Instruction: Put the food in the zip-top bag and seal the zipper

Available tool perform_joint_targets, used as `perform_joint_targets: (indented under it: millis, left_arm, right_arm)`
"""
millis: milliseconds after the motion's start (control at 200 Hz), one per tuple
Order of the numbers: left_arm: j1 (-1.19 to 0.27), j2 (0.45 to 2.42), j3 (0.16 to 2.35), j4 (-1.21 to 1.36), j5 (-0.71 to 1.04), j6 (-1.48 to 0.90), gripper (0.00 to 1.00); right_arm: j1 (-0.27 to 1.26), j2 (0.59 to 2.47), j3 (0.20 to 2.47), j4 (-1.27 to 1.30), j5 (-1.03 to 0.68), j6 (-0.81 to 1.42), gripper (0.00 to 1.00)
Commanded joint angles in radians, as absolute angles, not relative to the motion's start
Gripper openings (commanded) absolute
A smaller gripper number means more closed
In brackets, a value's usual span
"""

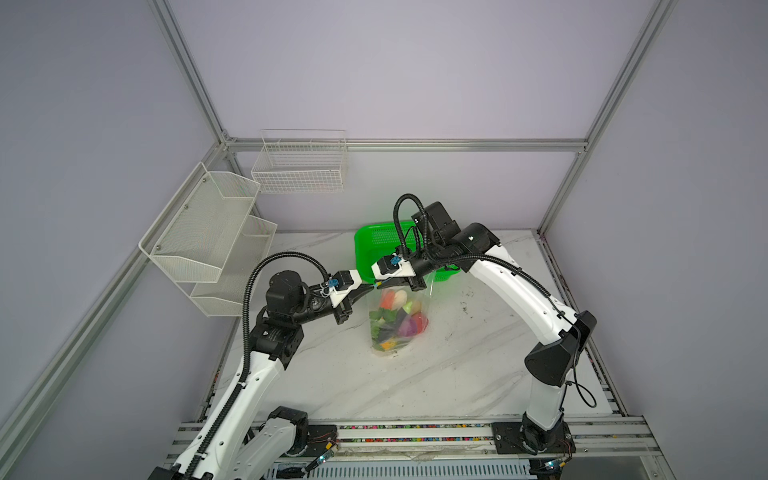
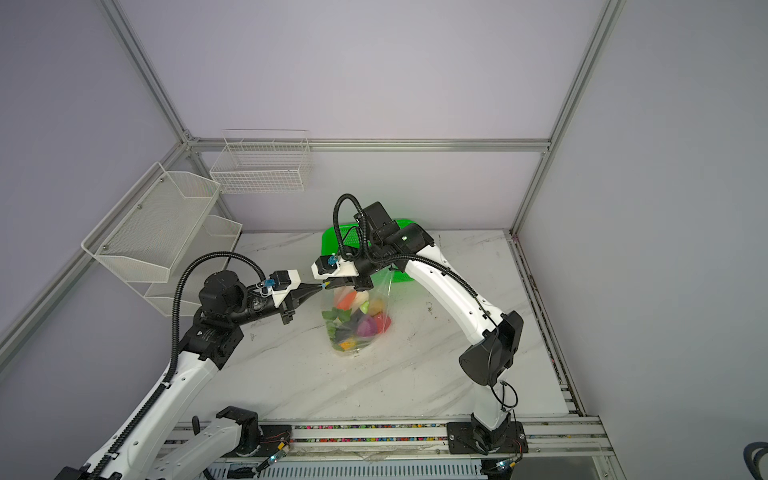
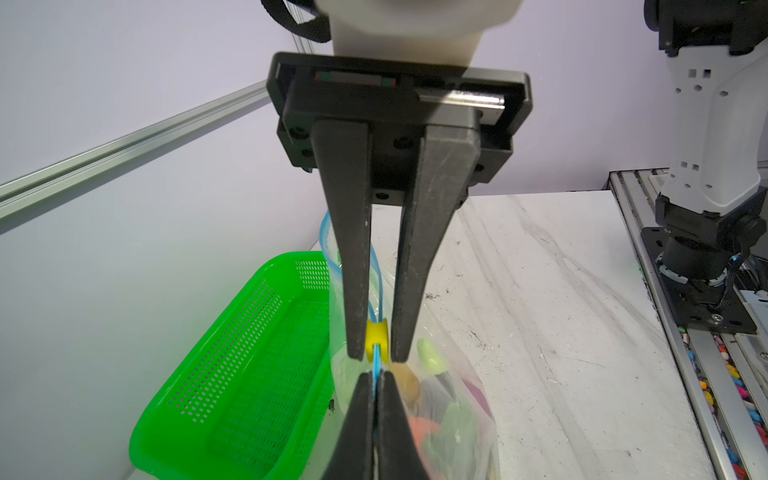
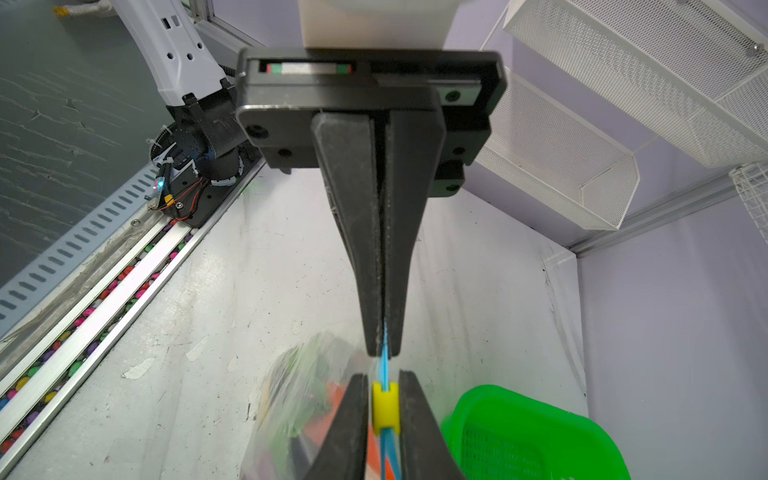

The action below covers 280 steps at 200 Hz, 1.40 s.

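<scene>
The clear zip-top bag (image 1: 417, 297) (image 2: 380, 291) stands upright mid-table, held up by its top edge. Through it the food (image 1: 401, 318) (image 2: 361, 322) shows as a colourful heap in the lower part. My left gripper (image 3: 376, 376) (image 4: 384, 353) is shut on the light blue zipper (image 3: 376, 365) at the end of the bag's top. Right beside it, tip to tip, my right gripper (image 4: 384, 378) (image 3: 377, 357) is closing on the zipper's yellow slider (image 4: 384, 409) (image 3: 377, 338). Beyond the slider the blue strip parts into two lines. In both top views the gripper tips meet above the bag (image 1: 374, 285) (image 2: 325, 286).
A bright green perforated basket (image 1: 374, 237) (image 2: 332, 239) (image 3: 232, 374) (image 4: 540, 432) sits just behind the bag, under the right arm. White mesh shelves (image 1: 208, 232) hang on the left wall and a wire basket (image 1: 299, 162) on the back wall. Metal rails (image 1: 415, 432) line the table's front edge.
</scene>
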State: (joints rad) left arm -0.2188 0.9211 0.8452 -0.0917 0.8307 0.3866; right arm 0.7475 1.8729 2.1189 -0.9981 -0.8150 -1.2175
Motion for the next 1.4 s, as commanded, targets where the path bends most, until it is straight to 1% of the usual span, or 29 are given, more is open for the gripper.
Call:
perform_joint_targets:
  millis: [0, 295, 750, 990, 1395]
  left_arm:
    - [-0.225, 0.897, 0.939, -0.056, 0.817, 0.4, 0.0]
    - [-0.225, 0.873, 0.923, -0.066, 0.76, 0.404, 0.0]
    - [-0.225, 0.824, 0.88, -0.087, 0.665, 0.419, 0.0]
    - [-0.224, 0.802, 0.845, -0.073, 0.568, 0.427, 0.0]
    - [-0.224, 0.781, 0.814, -0.072, 0.467, 0.436, 0.0]
  right_arm:
    - [0.755, 1.859, 2.125, -1.008, -0.821, -1.223, 0.14]
    - [0.755, 1.871, 2.14, -1.008, -0.784, -1.2, 0.09]
    - [0.754, 1.887, 2.163, -1.009, -0.75, -1.186, 0.09]
    - [0.75, 1.894, 2.175, -1.008, -0.747, -1.183, 0.09]
    - [0.738, 1.888, 2.171, -1.008, -0.738, -1.178, 0.08]
